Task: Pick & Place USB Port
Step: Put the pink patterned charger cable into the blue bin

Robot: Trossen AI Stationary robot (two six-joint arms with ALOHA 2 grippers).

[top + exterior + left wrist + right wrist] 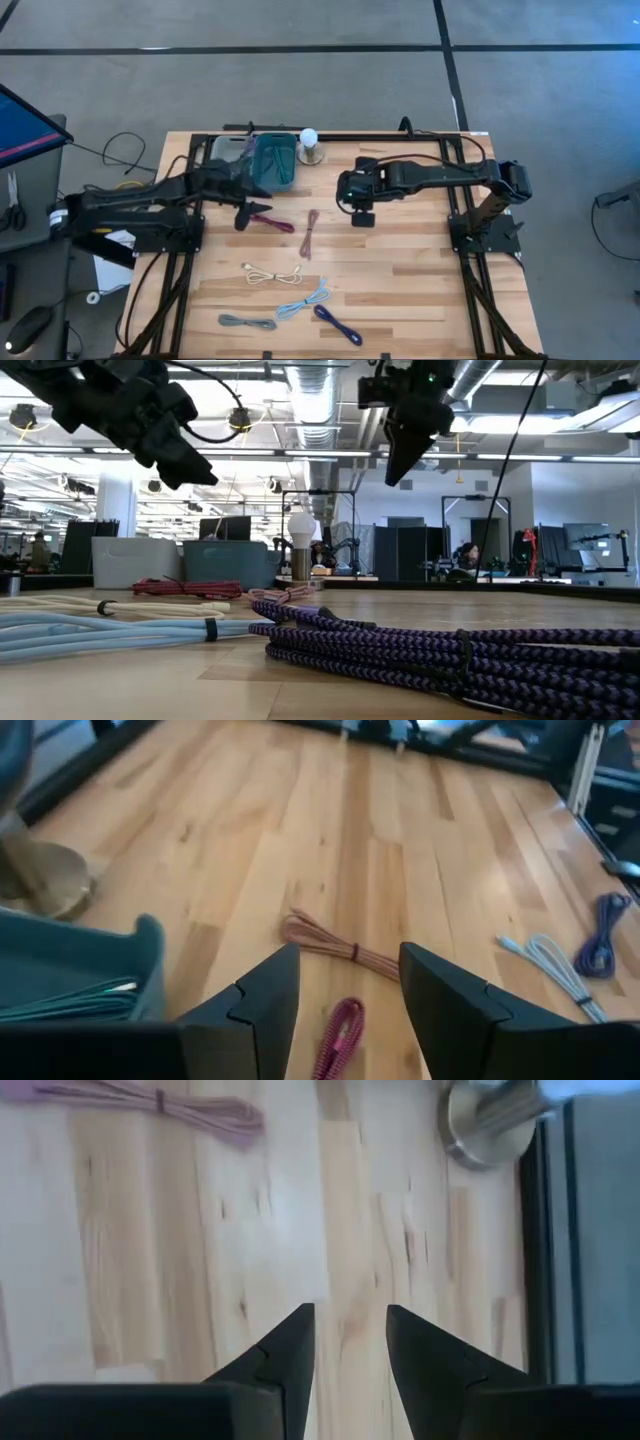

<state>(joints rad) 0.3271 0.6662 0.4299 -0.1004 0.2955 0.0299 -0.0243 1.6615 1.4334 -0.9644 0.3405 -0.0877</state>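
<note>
Now | left tool (243,215) open, empty, above magenta cable (274,221) | right tool (362,217) open, empty, over bare wood

We see a pale, matt wooden table (400,260), a braided purple cable (450,650), smooth blue cable (110,635), and a seemingly brushed-metal lamp base (490,1125).
</note>
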